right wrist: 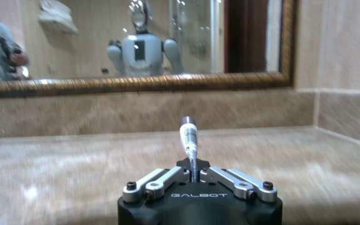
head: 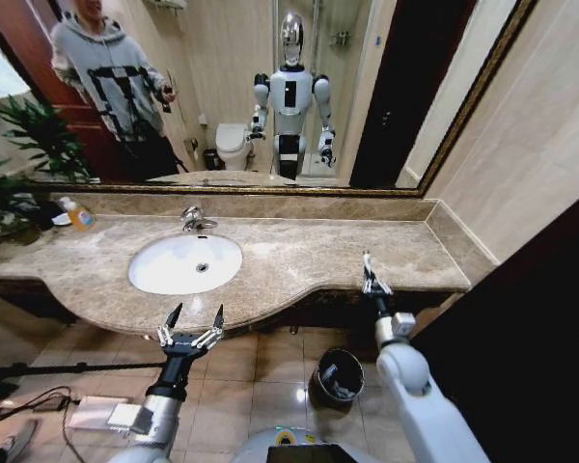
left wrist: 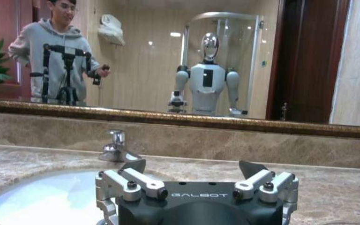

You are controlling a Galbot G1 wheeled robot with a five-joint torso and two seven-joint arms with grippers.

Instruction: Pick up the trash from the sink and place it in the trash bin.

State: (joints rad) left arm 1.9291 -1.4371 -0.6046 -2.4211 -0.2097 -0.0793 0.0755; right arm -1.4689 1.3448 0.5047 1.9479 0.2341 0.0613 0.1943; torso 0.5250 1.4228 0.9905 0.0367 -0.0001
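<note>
The white oval sink with its chrome faucet is set in the beige marble countertop; its basin looks bare. My left gripper hangs open in front of the counter's edge, just before the sink, with nothing between its fingers. My right gripper is at the counter's front right edge, shut on a thin white tube of trash that sticks up from it. The dark round trash bin stands on the floor below, left of the right arm.
An orange-liquid bottle and a plant stand at the counter's far left. A large mirror backs the counter. Cables and a box lie on the floor at left. A dark panel closes the right side.
</note>
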